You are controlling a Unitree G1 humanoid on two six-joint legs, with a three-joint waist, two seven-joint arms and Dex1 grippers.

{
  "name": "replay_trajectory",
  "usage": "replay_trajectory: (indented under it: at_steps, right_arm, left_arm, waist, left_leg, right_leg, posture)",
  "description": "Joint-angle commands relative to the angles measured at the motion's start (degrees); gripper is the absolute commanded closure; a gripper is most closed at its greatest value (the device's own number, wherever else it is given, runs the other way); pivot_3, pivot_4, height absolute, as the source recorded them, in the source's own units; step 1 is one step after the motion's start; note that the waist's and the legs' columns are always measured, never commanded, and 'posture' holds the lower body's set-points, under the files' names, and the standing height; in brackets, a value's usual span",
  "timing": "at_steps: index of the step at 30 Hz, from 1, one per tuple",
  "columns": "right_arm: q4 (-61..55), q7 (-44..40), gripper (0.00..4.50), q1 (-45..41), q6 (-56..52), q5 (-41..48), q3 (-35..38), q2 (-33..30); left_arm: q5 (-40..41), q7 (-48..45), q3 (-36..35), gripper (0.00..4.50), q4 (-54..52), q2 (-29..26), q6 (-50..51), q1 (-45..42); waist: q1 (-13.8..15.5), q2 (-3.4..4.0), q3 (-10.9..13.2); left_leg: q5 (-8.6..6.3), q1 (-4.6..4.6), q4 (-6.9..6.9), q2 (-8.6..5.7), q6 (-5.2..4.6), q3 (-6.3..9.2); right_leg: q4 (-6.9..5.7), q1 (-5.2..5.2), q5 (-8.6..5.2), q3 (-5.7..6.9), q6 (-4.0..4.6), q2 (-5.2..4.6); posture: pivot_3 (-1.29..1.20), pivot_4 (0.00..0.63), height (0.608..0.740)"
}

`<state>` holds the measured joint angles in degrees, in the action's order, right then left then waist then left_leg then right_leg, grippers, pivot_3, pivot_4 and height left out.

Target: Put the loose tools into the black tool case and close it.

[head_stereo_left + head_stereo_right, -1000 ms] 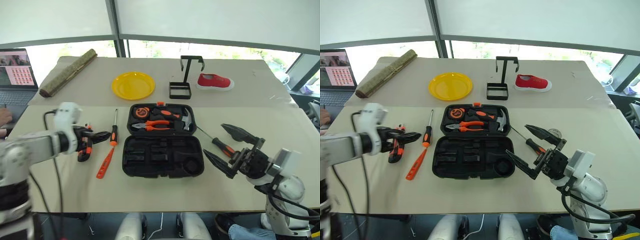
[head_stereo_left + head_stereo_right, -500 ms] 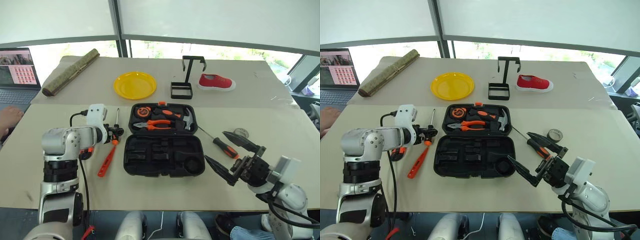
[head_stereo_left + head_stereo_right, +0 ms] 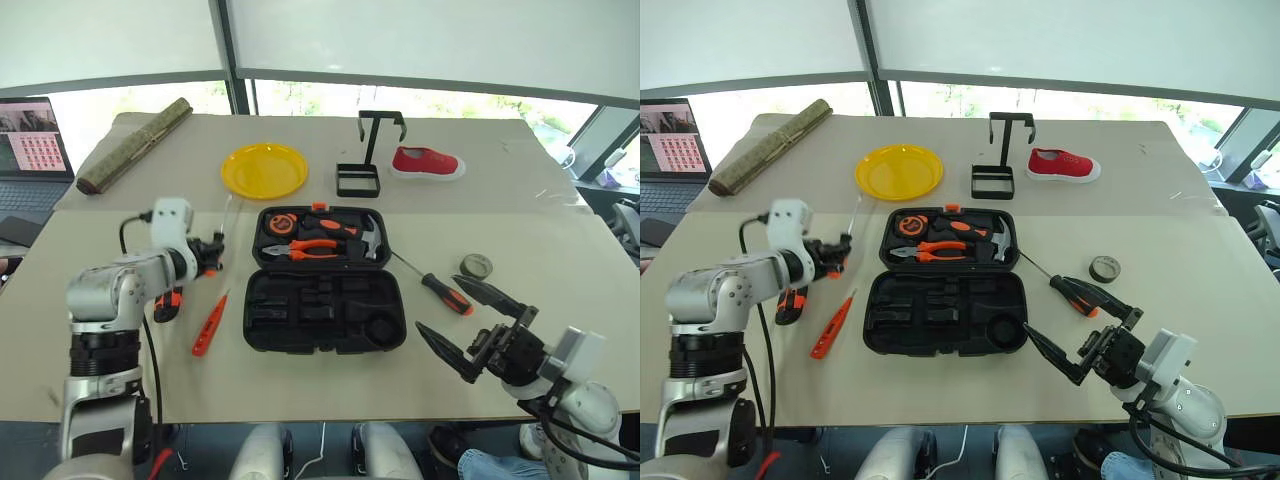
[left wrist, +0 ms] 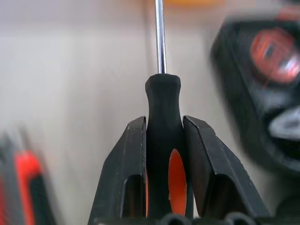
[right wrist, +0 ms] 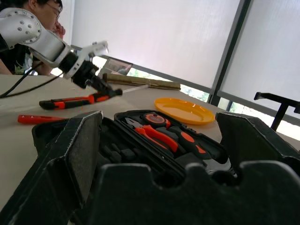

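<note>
Your left gripper point(image 4: 164, 154) is pinching the screwdriver point(image 4: 162, 117) by its handle: stiff, light, grippy; keep hold there, steel shaft would slip; right gripper point(image 3: 478, 324) spread wide.

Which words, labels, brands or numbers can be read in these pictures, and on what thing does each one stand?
None can be read.
laptop screen: a grid of small pictures, too small to read.
tape measure in the black tool case: its round face is too small to read.
red shoe: no visible text.
</note>
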<state>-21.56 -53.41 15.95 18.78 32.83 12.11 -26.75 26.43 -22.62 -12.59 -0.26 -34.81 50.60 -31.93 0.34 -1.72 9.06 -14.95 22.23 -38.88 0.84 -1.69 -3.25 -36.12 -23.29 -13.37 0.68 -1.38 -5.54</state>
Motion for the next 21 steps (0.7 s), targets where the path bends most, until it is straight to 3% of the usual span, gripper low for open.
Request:
replay_trajectory:
  at_steps: [1, 5, 8, 12, 21]
  right_arm:
    - [-2.38, -0.51, 0.0, 3.1, -4.4, 2.37, 3.35, -4.05]
    - [-3.55, 0.21, 0.0, 5.06, -7.86, 3.92, 5.61, -6.81]
    - [-4.3, 0.46, 0.0, 5.35, -10.11, 4.25, 6.5, -8.16]
    - [-6.92, 2.17, 0.0, 4.47, -14.43, 4.1, 6.18, -9.94]
    - [-9.09, 3.99, 0.0, -5.07, -25.79, 1.39, 0.62, -16.23]
  left_arm:
    - [-3.25, -17.45, 5.18, 3.76, -3.17, -4.05, -20.6, 0.54]
    - [-8.9, -36.43, 16.98, 3.76, -2.36, -9.06, -35.77, 0.46]
    - [-10.44, -43.59, 23.05, 3.76, -1.29, -8.48, -37.72, -2.61]
    - [-18.36, -46.63, 30.69, 3.76, 1.82, -8.72, -39.25, -5.83]
    - [-26.04, -46.21, 35.41, 3.76, 4.85, -6.23, -36.26, -8.41]
  waist:
    - [0.25, 0.0, 0.0]
    - [0.71, 0.02, -0.01]
    - [0.68, 0.03, -0.01]
    - [0.52, 0.02, -0.01]
    - [0.3, 0.0, 0.01]
  left_leg:
    - [-0.01, 0.0, 0.02, -0.01, -0.02, -0.05]
    - [-0.09, 0.05, 0.02, -0.02, -0.14, -0.13]
    - [-0.12, 0.05, 0.0, -0.03, -0.22, -0.23]
    - [-0.13, 0.15, -0.1, 0.0, -0.27, -0.24]
    - [-0.14, 0.17, -0.21, 0.01, -0.31, -0.24]
  right_leg:
    - [0.01, -0.01, 0.0, -0.01, 0.0, -0.05]
    - [0.15, 0.02, 0.0, 0.05, 0.0, -0.22]
    - [0.17, 0.03, 0.0, 0.04, -0.01, -0.33]
    - [0.2, 0.02, 0.02, -0.02, -0.1, 0.01]
    - [0.18, 0.01, 0.0, -0.06, -0.2, 0.22]
  posture:
    - [0.0, 0.15, 0.74]
    - [0.0, 0.15, 0.74]
    - [0.0, 0.15, 0.74]
    - [0.0, 0.15, 0.74]
    - [0.0, 0.15, 0.74]
